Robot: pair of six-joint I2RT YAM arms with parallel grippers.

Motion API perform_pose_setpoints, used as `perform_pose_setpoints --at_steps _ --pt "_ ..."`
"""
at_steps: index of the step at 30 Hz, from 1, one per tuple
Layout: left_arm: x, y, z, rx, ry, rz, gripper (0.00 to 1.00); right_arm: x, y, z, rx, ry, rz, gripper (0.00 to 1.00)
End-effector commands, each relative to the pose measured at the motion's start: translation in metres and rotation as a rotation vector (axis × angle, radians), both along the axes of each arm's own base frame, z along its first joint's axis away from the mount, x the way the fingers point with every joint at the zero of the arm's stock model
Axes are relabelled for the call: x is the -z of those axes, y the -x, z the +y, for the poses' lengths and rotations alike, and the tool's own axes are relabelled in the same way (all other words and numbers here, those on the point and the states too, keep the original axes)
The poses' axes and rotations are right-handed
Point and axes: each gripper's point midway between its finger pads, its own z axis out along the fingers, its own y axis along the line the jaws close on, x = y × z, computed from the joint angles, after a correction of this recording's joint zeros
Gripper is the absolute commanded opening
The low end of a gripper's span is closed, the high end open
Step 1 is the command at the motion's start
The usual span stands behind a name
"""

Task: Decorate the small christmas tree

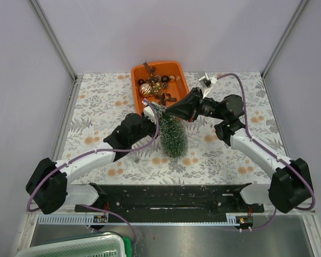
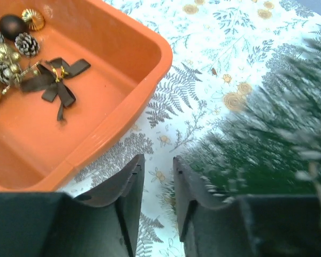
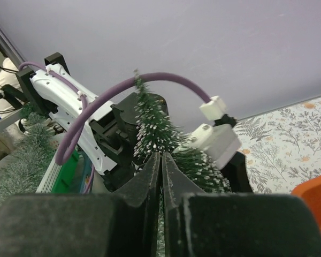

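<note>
Closest to the left wrist lens, the left gripper [image 2: 158,160] is seen released. Its two black fingers [image 2: 125,198] are held a narrow gap apart, the fern-print desk [image 2: 214,43] is visible through that gap, and nothing is caught in it. Frosted bristles of the small christmas tree [image 2: 278,123] are seen just beside the finger at 3 o'clock, on its outer side. An orange tray [image 2: 123,101] is set on the desk at 10 o'clock of this gripper. A dark brown bow [image 2: 56,80], a pine cone [image 2: 27,44], a gold ball [image 2: 33,19] and a dark ball [image 2: 12,25] are gathered in its far corner.

From the right wrist, the right gripper [image 3: 161,155] is seen clenched on the tree, with green bristles lodged in the thin slit between its fingers. The pointed tip is shown toward 12 o'clock beyond the fingertips, with the left arm's white link [image 3: 59,91] and a purple cable [image 3: 166,79] behind it.

From above, the tree is found near the middle of the desk, tilted, tip toward 11 o'clock and wide end toward 5 o'clock, with the tray at its 12 o'clock; its base cannot be made out
</note>
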Motion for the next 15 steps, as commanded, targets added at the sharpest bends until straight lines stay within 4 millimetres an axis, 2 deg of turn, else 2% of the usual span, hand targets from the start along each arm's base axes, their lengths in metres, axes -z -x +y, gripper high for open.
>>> perform_pose_setpoints --at_steps 1,3,5,8,9,10,15 --pt "-0.025 -0.007 -0.015 0.032 0.088 -0.074 0.39 0.005 0.006 0.011 0.084 0.007 -0.036 0.0" --pt "-0.024 -0.005 -0.017 0.047 0.092 -0.074 0.5 0.007 0.007 0.009 0.096 -0.012 -0.024 0.0" --pt "-0.023 -0.001 -0.018 0.07 0.086 -0.078 0.7 0.011 0.005 0.007 0.12 -0.005 -0.018 0.0" --pt "-0.02 0.0 -0.009 0.056 0.048 -0.103 0.85 0.015 0.002 0.003 0.166 0.021 -0.03 0.0" --pt "-0.021 0.001 -0.004 0.042 0.039 -0.11 0.95 0.015 0.001 0.001 0.185 0.026 -0.036 0.0" --pt "-0.017 -0.002 0.003 0.024 0.0 -0.125 0.99 0.014 0.0 0.0 0.201 0.034 -0.045 0.0" --pt "-0.011 -0.003 0.044 -0.095 -0.142 -0.126 0.99 0.016 0.0 -0.008 0.252 0.066 -0.068 0.0"
